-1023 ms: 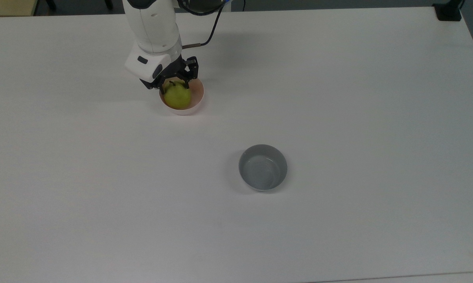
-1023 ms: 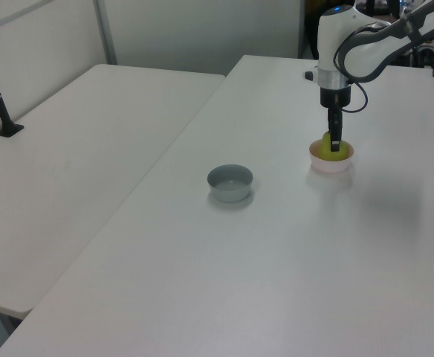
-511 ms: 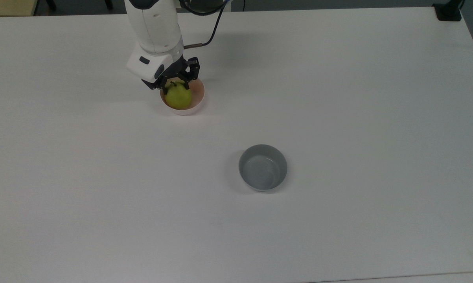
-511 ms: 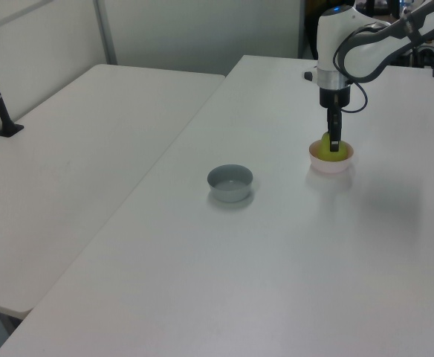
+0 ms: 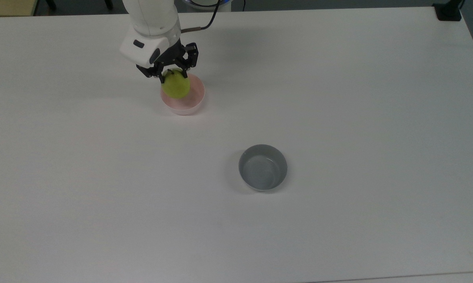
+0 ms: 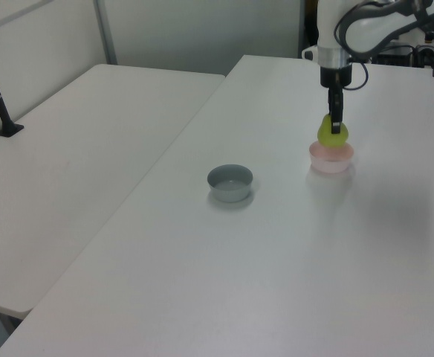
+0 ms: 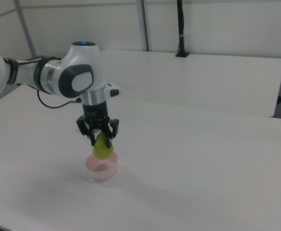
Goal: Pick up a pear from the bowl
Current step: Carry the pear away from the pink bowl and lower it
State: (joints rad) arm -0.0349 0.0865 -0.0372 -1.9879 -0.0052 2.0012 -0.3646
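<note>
A robotics lab or test room; a white robot arm stands at the edge of a plain white table; a second table adjoins it; bare partition walls, black camera poles clamped at table edges.

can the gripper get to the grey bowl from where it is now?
Probably yes, but not to grasp it: the gripper is shut on the pear above the pink bowl. Bare table lies between it and the grey bowl.
</note>
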